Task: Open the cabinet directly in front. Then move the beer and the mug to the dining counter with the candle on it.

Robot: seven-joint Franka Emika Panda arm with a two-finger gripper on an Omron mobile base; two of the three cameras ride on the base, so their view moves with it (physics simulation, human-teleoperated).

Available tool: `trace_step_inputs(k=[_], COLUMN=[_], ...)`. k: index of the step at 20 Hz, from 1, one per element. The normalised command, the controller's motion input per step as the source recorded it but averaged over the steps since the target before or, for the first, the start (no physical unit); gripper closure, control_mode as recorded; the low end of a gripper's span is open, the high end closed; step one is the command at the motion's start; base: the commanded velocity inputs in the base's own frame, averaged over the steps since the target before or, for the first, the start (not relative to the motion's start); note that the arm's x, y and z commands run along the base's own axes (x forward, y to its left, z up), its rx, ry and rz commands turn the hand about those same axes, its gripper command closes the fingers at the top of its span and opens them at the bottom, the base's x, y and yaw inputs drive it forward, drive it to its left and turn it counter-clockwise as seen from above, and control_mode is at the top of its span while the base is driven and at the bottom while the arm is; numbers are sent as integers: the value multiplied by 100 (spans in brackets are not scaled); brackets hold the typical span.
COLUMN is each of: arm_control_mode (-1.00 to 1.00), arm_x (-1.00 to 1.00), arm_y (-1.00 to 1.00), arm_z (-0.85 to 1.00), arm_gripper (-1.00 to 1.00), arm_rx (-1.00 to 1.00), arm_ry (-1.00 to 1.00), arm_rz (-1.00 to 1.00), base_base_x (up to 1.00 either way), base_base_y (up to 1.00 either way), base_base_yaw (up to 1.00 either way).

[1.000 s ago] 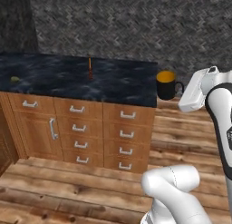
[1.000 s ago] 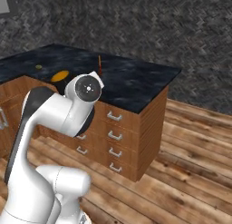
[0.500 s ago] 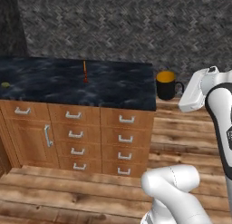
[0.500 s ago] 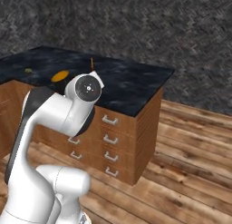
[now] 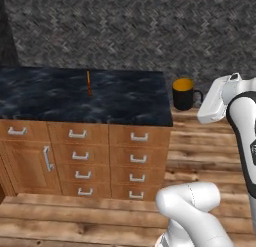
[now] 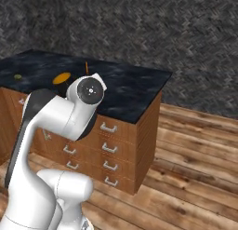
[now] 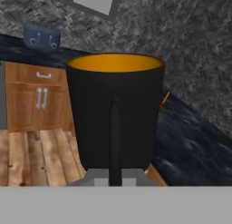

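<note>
While my pincer is clamped on the mug by its handle, off the counter edge at 3 o'clock: keep upright, set down near candle.

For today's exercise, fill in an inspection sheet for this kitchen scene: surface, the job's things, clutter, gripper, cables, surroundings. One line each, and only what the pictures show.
Surface: dining counter, black marbled top over brown drawers with silver handles.
Job's things: candle stands upright on the counter top; mug, black with orange inside, is held in the air off the counter's end, handle toward the hand camera. Beer: nothing seen; cabinet: brown, with silver handles.
Clutter: a small greenish thing lies on the far part of the counter top, too small to identify.
Gripper: gripper shut on the mug's handle.
Cables: nothing seen.
Surroundings: dark grey stone wall, wooden plank floor.
</note>
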Motion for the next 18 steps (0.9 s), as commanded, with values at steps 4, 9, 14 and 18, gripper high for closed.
trace_step_inputs(k=[4, 9, 14, 18], arm_control_mode=[100, 100, 100, 100], arm_x=[0, 0, 0, 0], arm_y=[0, 0, 0, 0], arm_z=[0, 0, 0, 0], arm_gripper=[100, 100, 100, 100], arm_rx=[0, 0, 0, 0], arm_ry=[0, 0, 0, 0], arm_rz=[0, 0, 0, 0], base_base_x=[48, 48, 47, 44], base_base_y=[29, 28, 29, 29], base_base_yaw=[-17, -17, -17, -16])
